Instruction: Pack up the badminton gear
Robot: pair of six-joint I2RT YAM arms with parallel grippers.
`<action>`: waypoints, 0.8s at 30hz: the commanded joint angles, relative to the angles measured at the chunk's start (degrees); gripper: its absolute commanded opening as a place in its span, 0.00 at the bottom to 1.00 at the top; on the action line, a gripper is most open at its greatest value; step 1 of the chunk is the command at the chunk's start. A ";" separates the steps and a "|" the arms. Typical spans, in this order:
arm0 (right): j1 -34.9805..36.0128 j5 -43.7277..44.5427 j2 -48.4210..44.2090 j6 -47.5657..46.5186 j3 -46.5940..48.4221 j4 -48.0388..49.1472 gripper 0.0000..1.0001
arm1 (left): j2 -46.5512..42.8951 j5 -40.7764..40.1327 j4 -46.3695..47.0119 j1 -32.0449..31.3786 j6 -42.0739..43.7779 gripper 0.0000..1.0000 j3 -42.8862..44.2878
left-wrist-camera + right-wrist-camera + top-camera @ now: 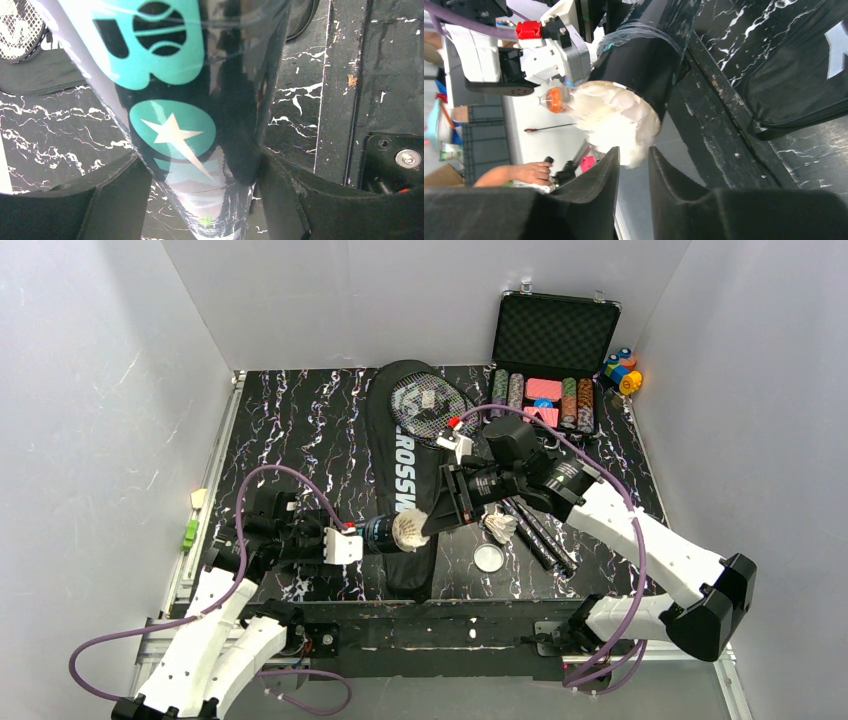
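My left gripper (352, 544) (200, 172) is shut on the long dark tube (378, 533) (190, 100) with teal lettering and holds it lying above the table's front. A white shuttlecock (408, 530) (614, 117) sits in the tube's (644, 60) open mouth. My right gripper (432, 523) (633, 150) is at that mouth, its jaws slightly open with a feather edge between the tips. Another shuttlecock (500, 527) and the round lid (489, 558) lie on the table. The black bag (400, 460) lies in the middle, with a racquet head (428, 400) on its far end and racquet handles (540, 530) to its right.
An open black case of poker chips (550, 360) stands at the back right, with small coloured blocks (622, 370) beside it. The right arm reaches across the racquet handles. The table's front rail (450, 625) runs just below the tube.
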 commanded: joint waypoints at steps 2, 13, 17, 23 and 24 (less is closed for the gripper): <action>2.48 3.13 1.68 -2.03 3.69 -2.04 0.69 | -0.48 1.61 3.00 -0.37 -1.51 0.18 0.43; 2.70 14.26 -4.86 -3.33 1.68 -3.11 0.85 | -0.78 2.31 4.41 -0.59 -5.19 0.17 0.62; 2.70 16.23 -5.58 -1.79 -0.26 -0.46 0.85 | -0.99 2.74 4.56 -0.55 -6.51 0.17 0.96; 3.08 17.25 -5.27 1.74 -4.02 7.39 0.85 | -0.72 3.18 5.07 -0.72 -9.15 0.17 2.15; 3.32 17.59 -5.08 2.23 -4.48 8.15 0.83 | -0.64 3.26 5.10 -0.80 -9.54 0.17 2.24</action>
